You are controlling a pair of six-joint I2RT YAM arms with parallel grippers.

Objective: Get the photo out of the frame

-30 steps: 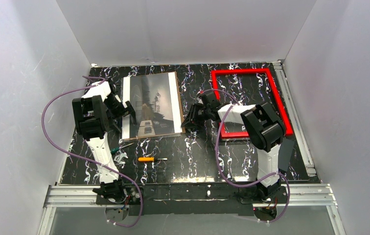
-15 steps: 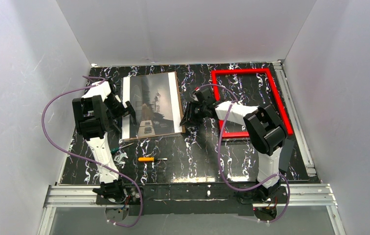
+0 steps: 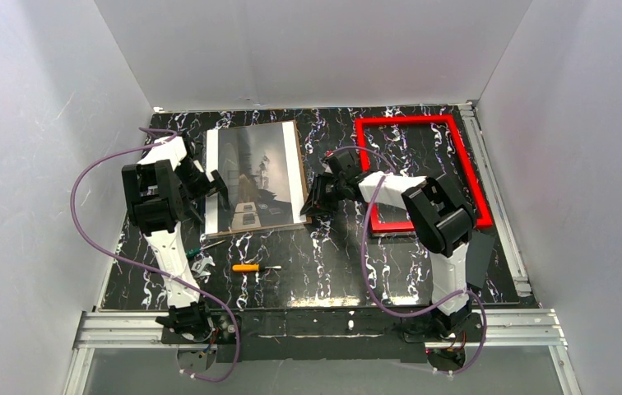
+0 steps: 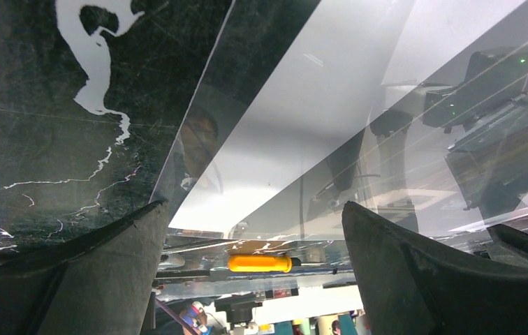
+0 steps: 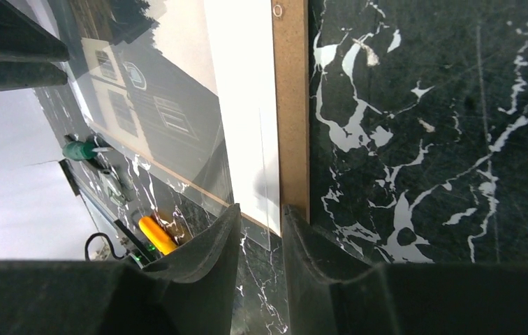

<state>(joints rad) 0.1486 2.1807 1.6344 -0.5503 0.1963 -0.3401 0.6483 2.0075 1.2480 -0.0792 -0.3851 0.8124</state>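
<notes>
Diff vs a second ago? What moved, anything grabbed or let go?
The right pincer slid slightly left, closer to the right edge of the photo by its near corner, and its elbow swung left with it. Its jaws stand narrowly apart there, with no grip visible. Nothing was taken or released. Unchanged: the left pincer open wide at the photo's left edge, the photo, the frame and the orange screwdriver.

The photo [image 3: 254,177] lies under a glossy clear sheet [image 4: 282,139] that mirrors its surroundings, on a backing board [image 5: 292,105] of matt brown fibreboard. The frame [image 3: 406,122] looks like smooth red plastic. The table [image 5: 422,139] is polished black marbling, finely scratched.
</notes>
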